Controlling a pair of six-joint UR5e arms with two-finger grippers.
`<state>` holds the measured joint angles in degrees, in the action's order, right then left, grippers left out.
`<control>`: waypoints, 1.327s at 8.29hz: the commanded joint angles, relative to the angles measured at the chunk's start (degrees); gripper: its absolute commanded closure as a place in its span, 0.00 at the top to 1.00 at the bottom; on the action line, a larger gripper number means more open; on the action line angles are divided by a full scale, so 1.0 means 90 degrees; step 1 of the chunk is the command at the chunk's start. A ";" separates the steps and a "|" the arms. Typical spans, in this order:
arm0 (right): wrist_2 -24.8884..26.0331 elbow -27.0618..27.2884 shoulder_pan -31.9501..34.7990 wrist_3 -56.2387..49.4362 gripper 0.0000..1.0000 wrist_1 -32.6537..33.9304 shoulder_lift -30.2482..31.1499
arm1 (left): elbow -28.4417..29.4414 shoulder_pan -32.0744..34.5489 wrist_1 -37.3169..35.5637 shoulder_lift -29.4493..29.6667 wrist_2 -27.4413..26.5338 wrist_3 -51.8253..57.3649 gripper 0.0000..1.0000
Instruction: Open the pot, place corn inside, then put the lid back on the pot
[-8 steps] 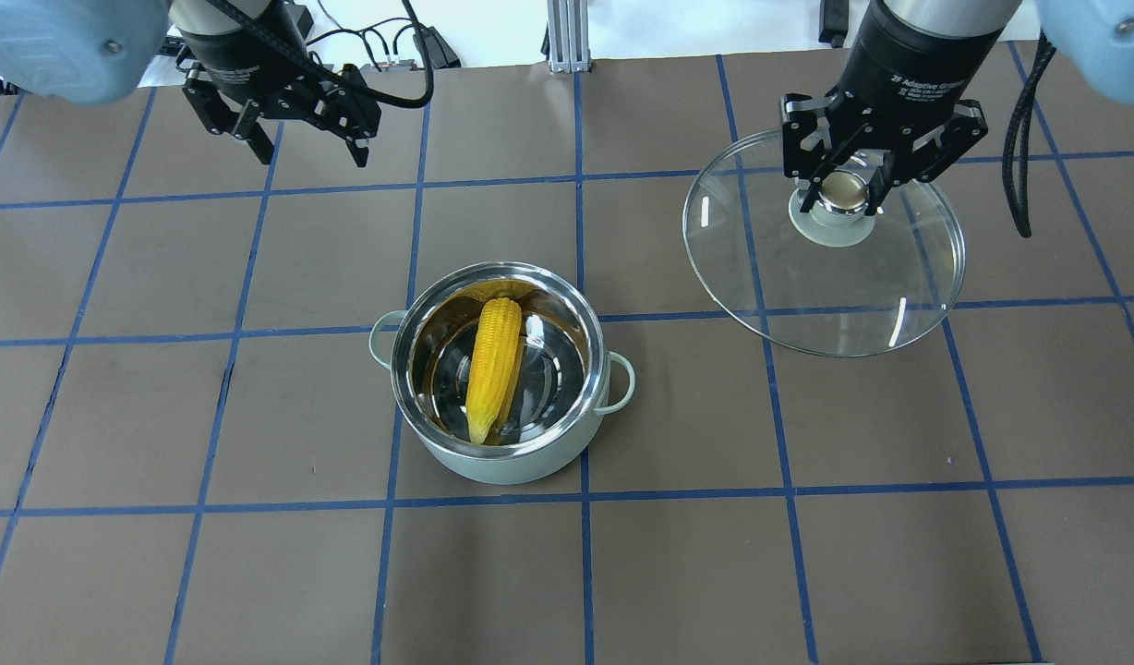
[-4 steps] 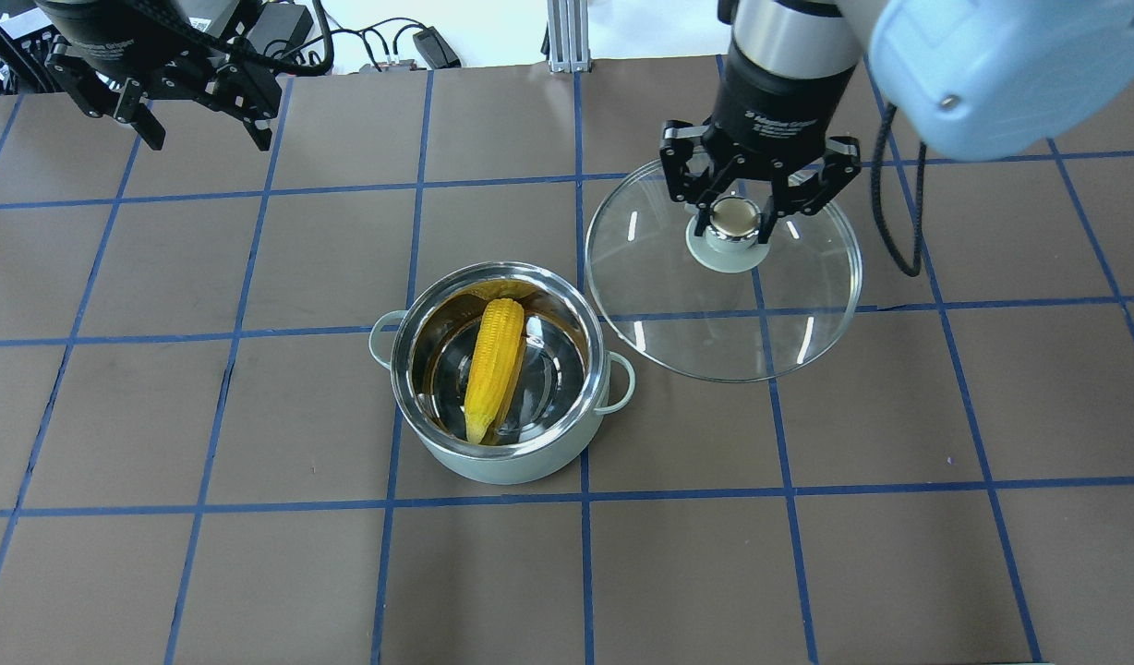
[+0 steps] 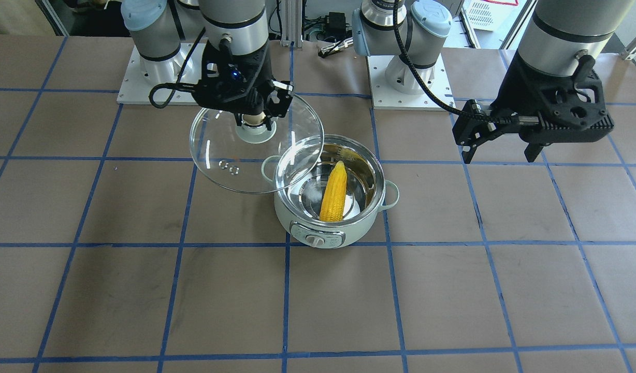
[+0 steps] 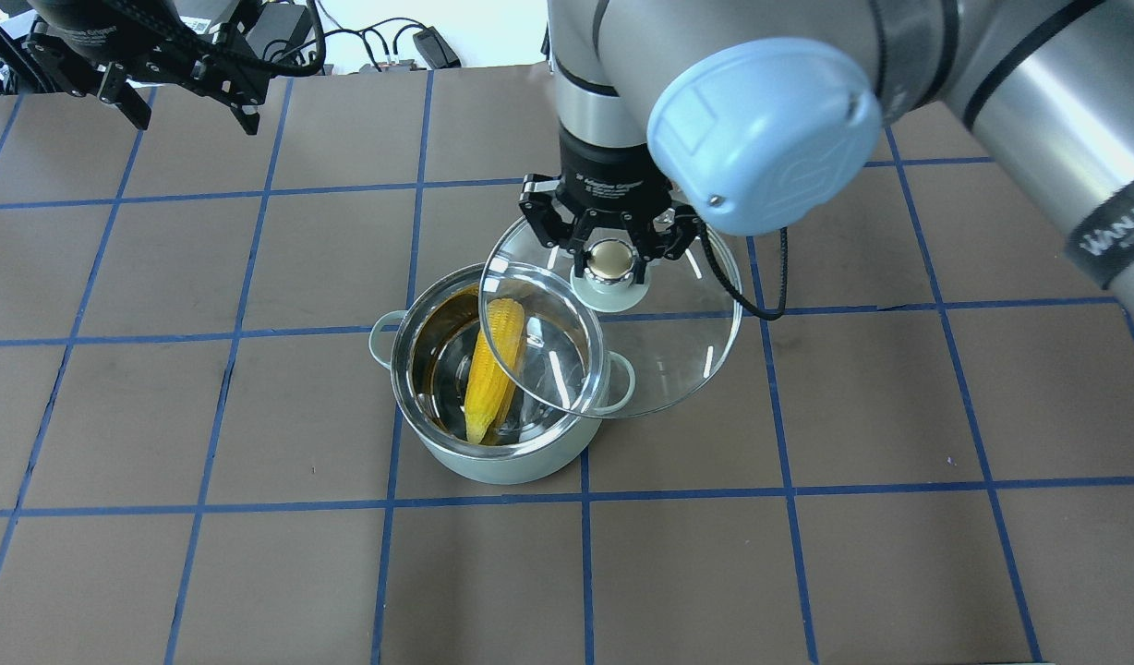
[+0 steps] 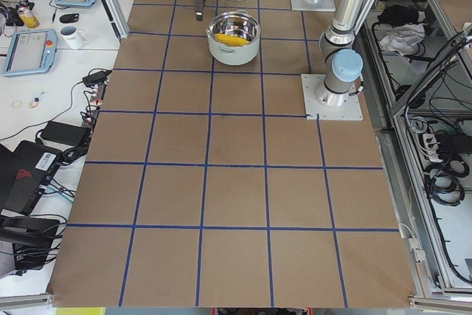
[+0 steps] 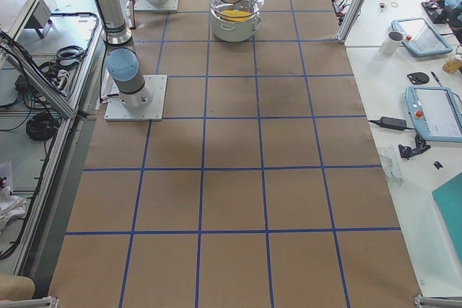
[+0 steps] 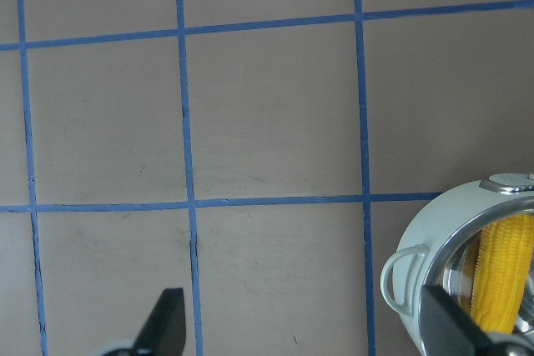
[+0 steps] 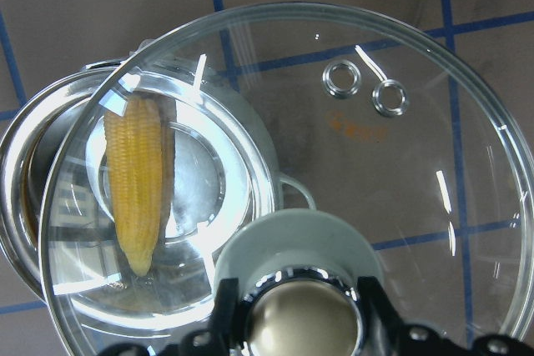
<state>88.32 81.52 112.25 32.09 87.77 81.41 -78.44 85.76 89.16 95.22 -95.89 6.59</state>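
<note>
The corn (image 4: 484, 388) is laid in the pot (image 4: 502, 466). The lid (image 4: 678, 360), pinched at its knob by the right gripper (image 4: 610, 263), is not yet seated. The left gripper (image 4: 190, 109) is spread wide, empty.

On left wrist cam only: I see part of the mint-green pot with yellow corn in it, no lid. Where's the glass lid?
Observer: The round clear glass lid hangs from the right gripper, jaws shut on its beige-topped knob.
Operator: Seated on the pot?
Observer: No. It hovers above the round mint-green pot, covers only part of the opening, and sits offset toward the robot's right.
Operator: Corn clear of the rim?
Observer: Yes. In the overhead view the yellow corn cob lies wholly inside, tapered tip toward the robot.
</note>
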 commanded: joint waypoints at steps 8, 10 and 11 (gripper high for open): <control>-0.0086 0.0044 0.1102 0.1151 0.26 0.1183 -0.1223 | -0.0083 0.0060 0.0504 -0.0004 0.0811 0.0078 1.00; -0.0086 0.0034 0.1103 0.1287 0.26 0.1340 -0.1263 | -0.0122 0.0060 0.0513 -0.0033 0.0830 0.0107 1.00; -0.0077 0.0034 0.1112 0.1288 0.26 0.1418 -0.1321 | -0.0132 0.0061 0.0504 -0.0023 0.0840 0.0108 1.00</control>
<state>87.51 81.86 122.11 42.95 99.09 70.29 -79.37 86.27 93.70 95.05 -88.53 7.43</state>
